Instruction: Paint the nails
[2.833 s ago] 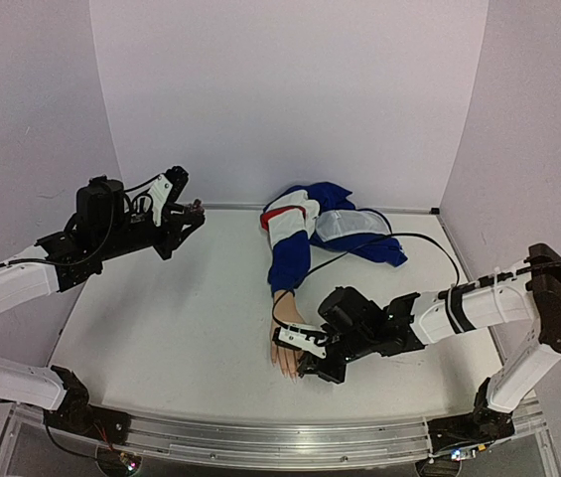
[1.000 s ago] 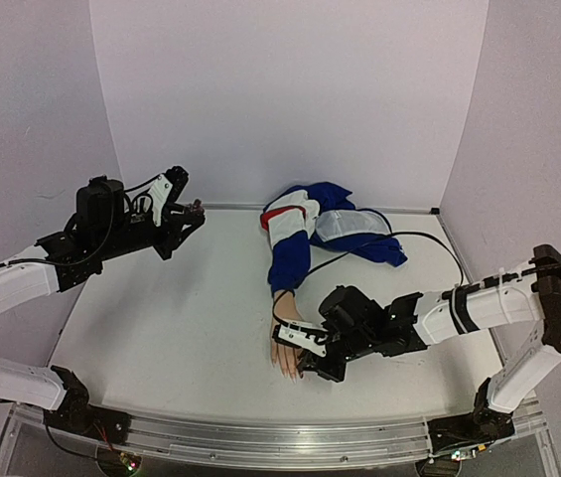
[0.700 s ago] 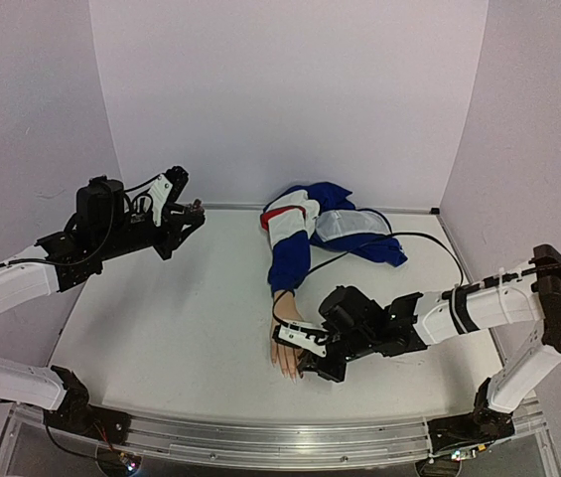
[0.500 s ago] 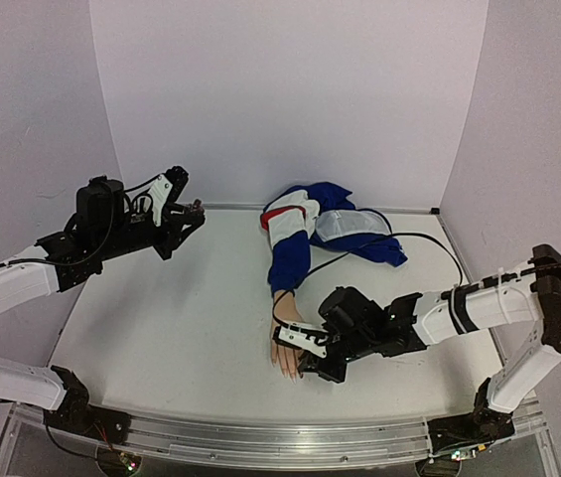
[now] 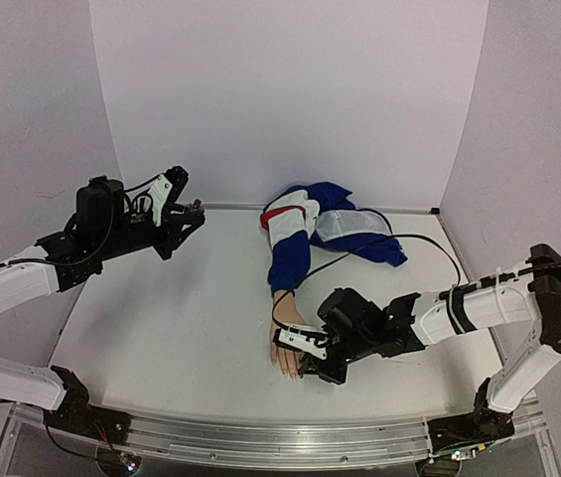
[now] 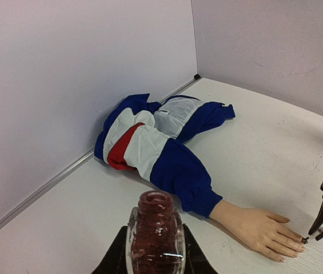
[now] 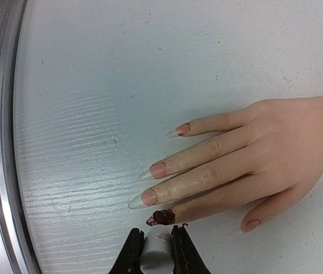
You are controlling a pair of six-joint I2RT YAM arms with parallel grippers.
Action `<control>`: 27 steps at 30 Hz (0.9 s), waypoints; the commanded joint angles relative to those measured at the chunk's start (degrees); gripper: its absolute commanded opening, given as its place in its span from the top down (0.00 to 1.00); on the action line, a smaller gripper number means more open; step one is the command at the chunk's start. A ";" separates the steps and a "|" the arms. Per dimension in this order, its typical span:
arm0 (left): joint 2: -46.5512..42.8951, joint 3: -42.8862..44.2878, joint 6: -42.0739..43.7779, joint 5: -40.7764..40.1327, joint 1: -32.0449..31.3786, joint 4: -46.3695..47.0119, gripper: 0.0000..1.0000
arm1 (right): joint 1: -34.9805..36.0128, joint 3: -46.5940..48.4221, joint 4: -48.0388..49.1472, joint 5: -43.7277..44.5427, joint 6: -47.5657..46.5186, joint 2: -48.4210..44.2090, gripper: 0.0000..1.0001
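Observation:
A pale mannequin hand [image 7: 247, 154] with a blue sleeve [image 5: 288, 260] lies flat on the white table [image 5: 171, 328]. Its index nail [image 7: 163, 217] is coated dark red; the middle nail [image 7: 148, 197], ring nail [image 7: 158, 169], little nail [image 7: 183, 129] and thumb nail [image 7: 251, 225] are pinkish. My right gripper [image 7: 157, 246] is shut on the white brush cap [image 7: 156, 248], just below the red nail. My left gripper [image 6: 155, 257], raised at the back left, is shut on the open dark-red polish bottle [image 6: 155, 240]. From above, my right gripper [image 5: 307, 363] sits at the hand's fingertips.
A blue, white and red jacket [image 5: 325, 224] is bunched at the back of the table, with a black cable [image 5: 429, 243] looping past it. A metal rail [image 5: 260, 442] runs along the near edge. Walls close in on three sides.
The right gripper made only tiny shifts at the fingertips of the hand. The left arm and its bottle stayed still.

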 commanded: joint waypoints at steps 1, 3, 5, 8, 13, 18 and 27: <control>-0.82 1.75 -0.87 1.23 0.40 3.85 1.00 | 0.59 1.92 -1.94 -0.88 0.75 0.28 1.00; -0.82 1.77 -0.85 1.28 0.41 3.81 1.00 | 0.67 1.92 -2.01 -0.87 0.79 0.24 1.00; -0.82 1.70 -0.81 1.27 0.40 3.84 1.00 | 0.78 1.92 -2.11 -0.92 0.79 0.19 1.00; -0.82 1.77 -0.83 1.27 0.41 3.83 1.00 | 0.82 1.94 -2.27 -0.84 0.88 0.22 1.00; -1.00 1.68 -0.95 1.37 0.46 3.79 1.00 | 1.01 1.92 -2.46 -0.75 1.04 0.15 1.00; -1.14 1.68 -0.93 1.45 0.41 3.82 1.00 | 1.25 1.92 -2.85 -0.39 1.40 -0.07 1.00; -1.05 1.68 -0.94 1.46 0.43 3.78 1.00 | 1.39 1.21 -2.34 -1.32 1.14 -1.82 1.00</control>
